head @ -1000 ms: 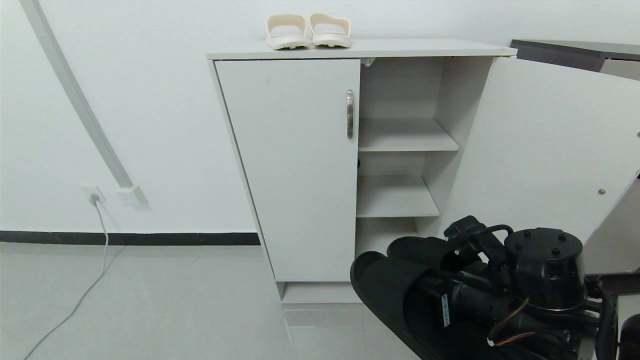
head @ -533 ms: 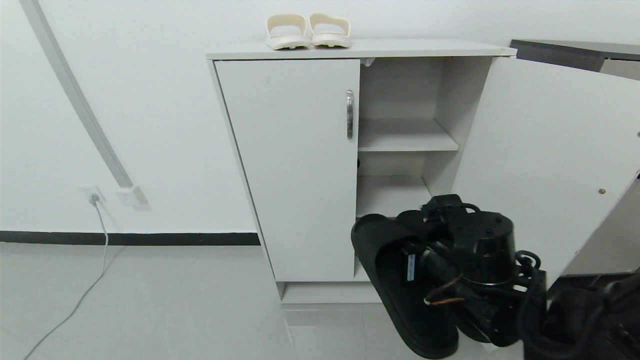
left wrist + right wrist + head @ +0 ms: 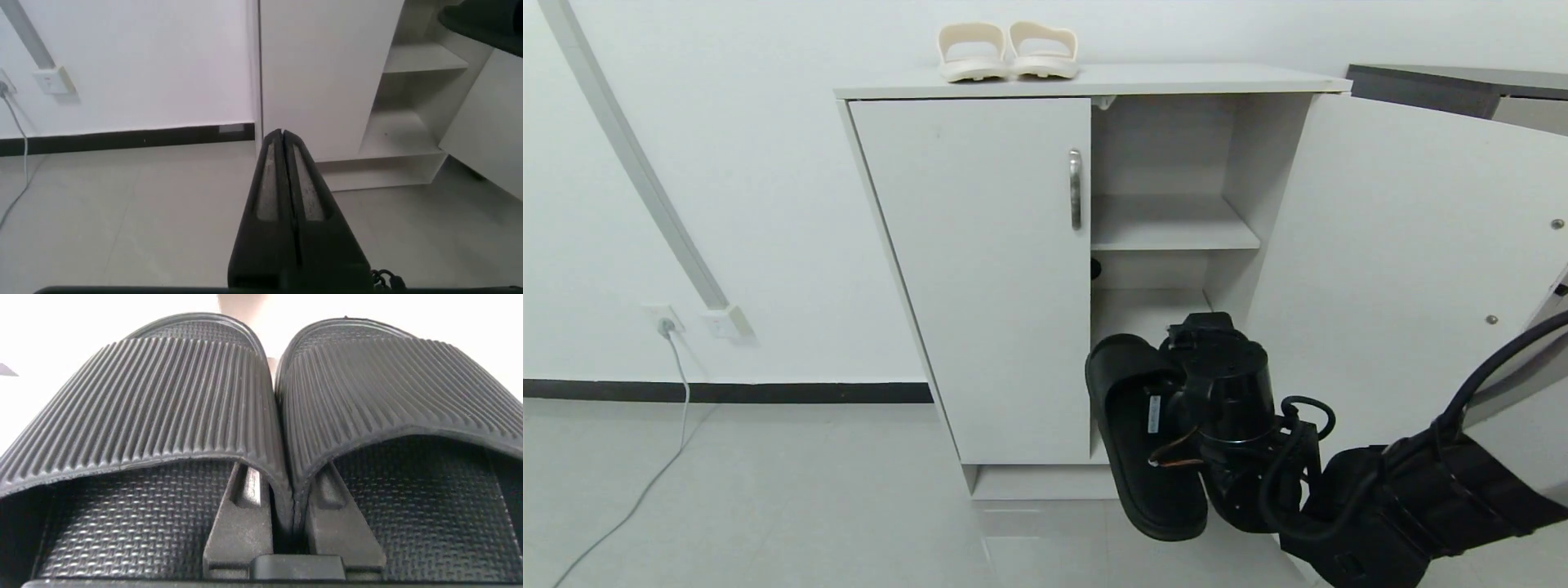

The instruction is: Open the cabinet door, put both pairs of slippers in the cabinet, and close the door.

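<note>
The right hand [image 3: 284,508] clamps the black slippers [image 3: 1143,433] together by their inner edges, holding them before the open right half of the cabinet [image 3: 1094,80], above the floor [image 3: 768,506]. The beige slippers [image 3: 1007,51] sit on the cabinet top. The left hand [image 3: 283,188] is pressed closed, empty.

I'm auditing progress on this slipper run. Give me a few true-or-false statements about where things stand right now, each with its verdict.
1. The right door stands open. True.
2. The cream slippers lie on a shelf inside. False: they sit on the cabinet top.
3. The right gripper is shut on the black slippers. True.
4. The left gripper holds a slipper. False: it is shut and empty.
5. The black slippers rest on a shelf. False: they hang in the gripper in front of the open compartment.
</note>
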Controlling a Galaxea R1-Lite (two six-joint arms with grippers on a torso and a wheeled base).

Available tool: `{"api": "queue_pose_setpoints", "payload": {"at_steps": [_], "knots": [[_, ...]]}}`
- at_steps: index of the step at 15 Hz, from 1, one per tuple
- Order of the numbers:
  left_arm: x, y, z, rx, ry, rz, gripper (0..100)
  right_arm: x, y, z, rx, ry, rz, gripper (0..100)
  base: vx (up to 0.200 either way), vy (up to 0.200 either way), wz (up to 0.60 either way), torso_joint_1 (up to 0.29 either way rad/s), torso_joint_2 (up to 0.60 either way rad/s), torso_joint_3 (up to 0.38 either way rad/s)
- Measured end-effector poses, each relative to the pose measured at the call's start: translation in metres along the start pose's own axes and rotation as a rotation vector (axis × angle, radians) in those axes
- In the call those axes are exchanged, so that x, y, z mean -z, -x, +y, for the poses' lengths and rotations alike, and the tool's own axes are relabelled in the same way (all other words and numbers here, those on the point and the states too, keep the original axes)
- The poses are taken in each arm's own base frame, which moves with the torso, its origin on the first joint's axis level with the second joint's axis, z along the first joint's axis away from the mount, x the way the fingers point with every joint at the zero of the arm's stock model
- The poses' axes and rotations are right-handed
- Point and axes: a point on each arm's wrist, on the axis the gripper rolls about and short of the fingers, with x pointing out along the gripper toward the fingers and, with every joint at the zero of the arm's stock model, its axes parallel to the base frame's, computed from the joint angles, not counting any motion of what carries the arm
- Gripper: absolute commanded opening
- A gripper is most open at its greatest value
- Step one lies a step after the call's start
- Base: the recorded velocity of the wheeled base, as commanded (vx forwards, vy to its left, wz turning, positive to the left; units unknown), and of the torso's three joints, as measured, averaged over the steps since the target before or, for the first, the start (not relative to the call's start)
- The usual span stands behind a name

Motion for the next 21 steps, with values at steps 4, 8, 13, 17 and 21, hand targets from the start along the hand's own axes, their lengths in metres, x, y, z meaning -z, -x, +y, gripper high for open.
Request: {"api": "queue_pose_setpoints", "payload": {"at_steps": [4,8,13,17,21], "knots": [[0.0,0.0,0.0,0.0,0.005,0.001,0,0.009,-0.003,0.004,-0.006,0.014,0.016,0,0.0,0.0,0.0,0.0,0.0,0.0],[0.0,0.0,0.0,0.001,0.003,0.001,0,0.018,-0.008,0.007,-0.004,0.027,0.034,0,0.0,0.0,0.0,0.0,0.0,0.0],[0.0,0.0,0.0,0.002,0.001,0.001,0,0.028,-0.029,0.019,-0.002,0.025,0.036,0,0.0,0.0,0.0,0.0,0.0,0.0],[0.0,0.0,0.0,0.004,0.0,0.002,0,0.046,-0.044,0.023,0.01,0.041,0.063,0,0.0,0.0,0.0,0.0,0.0,0.0],[0.0,0.0,0.0,0.005,0.0,0.002,0,0.054,-0.048,0.023,0.02,0.051,0.078,0,0.0,0.0,0.0,0.0,0.0,0.0]]}}
